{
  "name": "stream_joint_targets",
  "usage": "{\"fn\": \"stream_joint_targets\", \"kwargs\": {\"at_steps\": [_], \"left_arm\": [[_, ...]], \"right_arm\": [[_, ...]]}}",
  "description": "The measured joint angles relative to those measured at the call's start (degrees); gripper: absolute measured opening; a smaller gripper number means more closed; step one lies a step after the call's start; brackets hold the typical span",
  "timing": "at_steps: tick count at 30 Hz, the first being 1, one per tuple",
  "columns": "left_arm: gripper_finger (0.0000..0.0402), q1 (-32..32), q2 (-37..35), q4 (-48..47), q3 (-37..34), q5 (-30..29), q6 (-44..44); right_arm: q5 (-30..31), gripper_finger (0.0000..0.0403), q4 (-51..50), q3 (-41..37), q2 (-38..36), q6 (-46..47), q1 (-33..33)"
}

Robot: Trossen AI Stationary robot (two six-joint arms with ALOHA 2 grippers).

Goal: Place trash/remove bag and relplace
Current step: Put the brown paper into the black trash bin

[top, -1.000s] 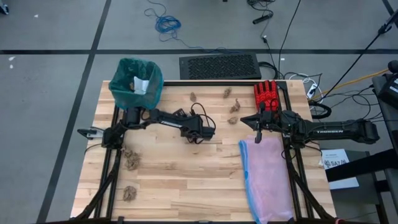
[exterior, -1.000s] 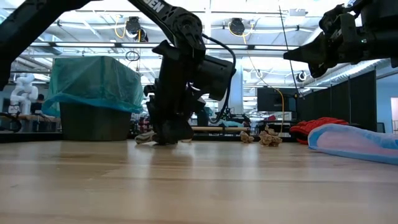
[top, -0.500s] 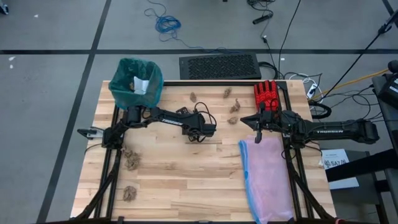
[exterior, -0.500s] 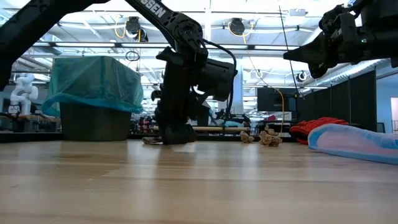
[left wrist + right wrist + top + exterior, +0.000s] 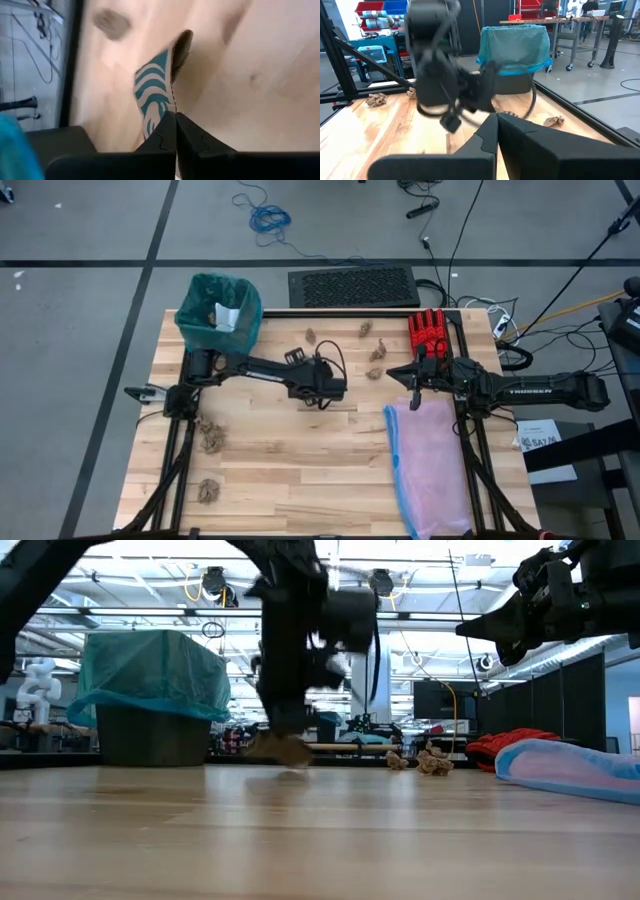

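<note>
Trash is being carried by the left gripper (image 5: 322, 392), near the table's middle: its fingers are clamped together on a flat paper scrap (image 5: 159, 95) striped teal and white, with a brown edge, which is sticking straight out past the fingertips along the claw's own line. In the low view the piece is hanging just clear of the wooden table (image 5: 290, 470), though blur is making its shape hard to read. The bin (image 5: 218, 315), lined with the teal-green bag (image 5: 150, 675), is standing behind this claw, back along the left arm toward its base and the far corner, so the left arm is by far the nearer one. Inside the bin a white scrap (image 5: 228, 317) is already lying. Brown paper wads (image 5: 210, 438) are lying on the near side of the arm and more (image 5: 366, 329) beyond the claw. The right gripper (image 5: 412, 387) is hovering, fingers together, over the pink bag (image 5: 432, 470), beside the red glove (image 5: 430, 332)
</note>
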Motion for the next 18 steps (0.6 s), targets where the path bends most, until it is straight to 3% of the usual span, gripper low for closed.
{"fn": "stream_joint_targets", "kwargs": {"at_steps": [12, 18], "left_arm": [[0.0000, -0.83, -22.45, -1.31, 0.06, -8.24, -1.03], [0.0000, 1.60, -35.36, -1.35, 0.15, -8.81, 1.15]], "right_arm": [[0.02, 0.0000, -0.39, 0.00, 0.02, 0.02, 0.00], [0.00, 0.0000, -0.42, 0.00, 0.02, 0.02, 0.00]]}}
